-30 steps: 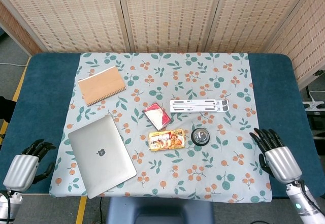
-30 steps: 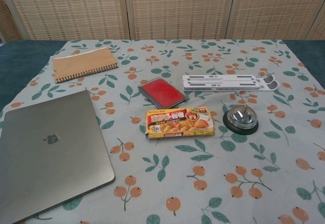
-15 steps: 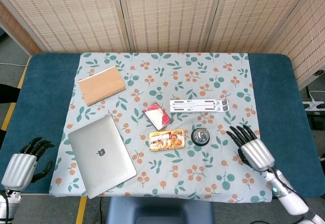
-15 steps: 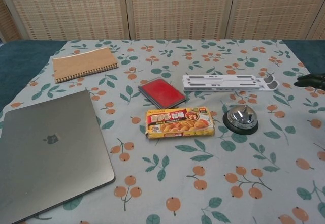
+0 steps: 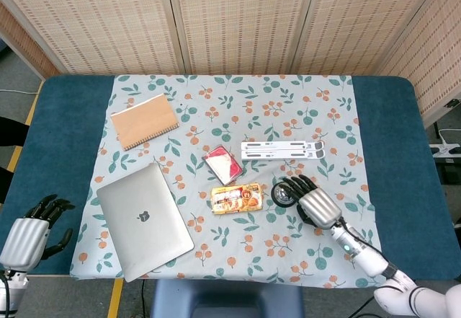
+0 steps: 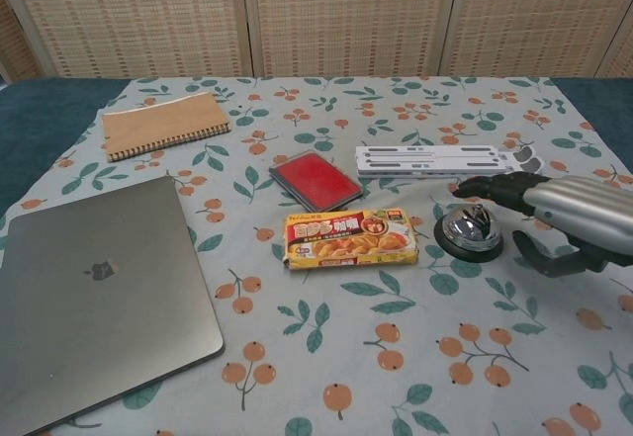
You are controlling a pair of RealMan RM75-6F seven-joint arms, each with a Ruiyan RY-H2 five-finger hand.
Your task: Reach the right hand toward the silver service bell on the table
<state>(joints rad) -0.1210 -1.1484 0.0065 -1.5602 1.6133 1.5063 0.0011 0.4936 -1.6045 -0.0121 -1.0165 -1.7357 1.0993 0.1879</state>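
So the silver service bell sits on the floral cloth that covers the counter, just right of the yellow food box, which I'll use as my landmark. The right robot hand is over on the bell's right side, fingers spread loosely and stretched out above the dome. In the chest view the fingertips hover over the top of the bell and the thumb hangs lower on its right. Can't really tell if anything is touching it, but the hand isn't holding anything.

The left robot hand is way off to the left of the box, at the near-left edge of the counter on the blue part, fingers slightly curled but apart and holding nothing.

Other stuff relative to the box: a small red case just behind it, a white folded stand behind and to the right, a closed silver laptop to the left, and a brown spiral notebook farther back on the left.
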